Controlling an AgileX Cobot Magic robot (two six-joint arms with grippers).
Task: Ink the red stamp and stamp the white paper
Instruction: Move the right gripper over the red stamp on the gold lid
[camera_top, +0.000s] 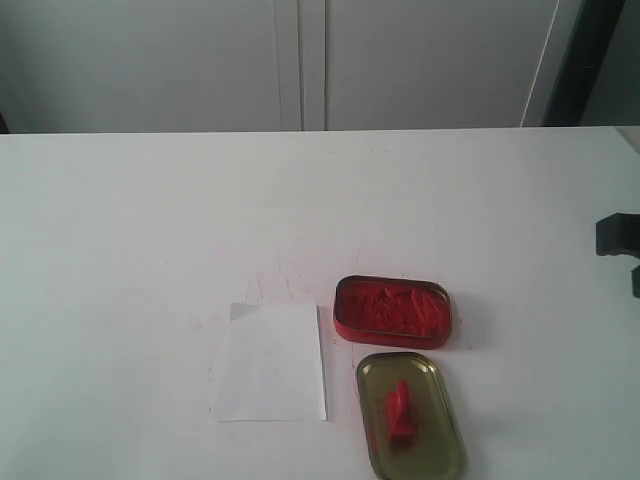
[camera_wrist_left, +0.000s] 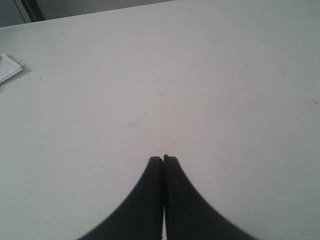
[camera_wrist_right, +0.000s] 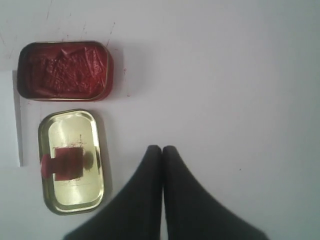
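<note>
- The small red plastic stamp (camera_top: 401, 412) stands upright in a gold oval lid (camera_top: 435, 400), just beside the open red ink tin (camera_top: 390, 337).
- The thin white paper sheet (camera_top: 270, 362) lies flat beside that tin, unmarked.
- Left tool (camera_wrist_left: 163, 158) and right tool (camera_wrist_right: 162, 148) are clenched, empty; gripping, inking and stamping all remain.

You see a glossy gold metal lid (camera_wrist_right: 75, 195); the red stamp (camera_wrist_right: 63, 164), dull plastic; rough, clumped ink (camera_top: 392, 308) in the red tin (camera_top: 390, 338); matt white paper (camera_top: 270, 365); a smooth matt table (camera_top: 140, 220).
</note>
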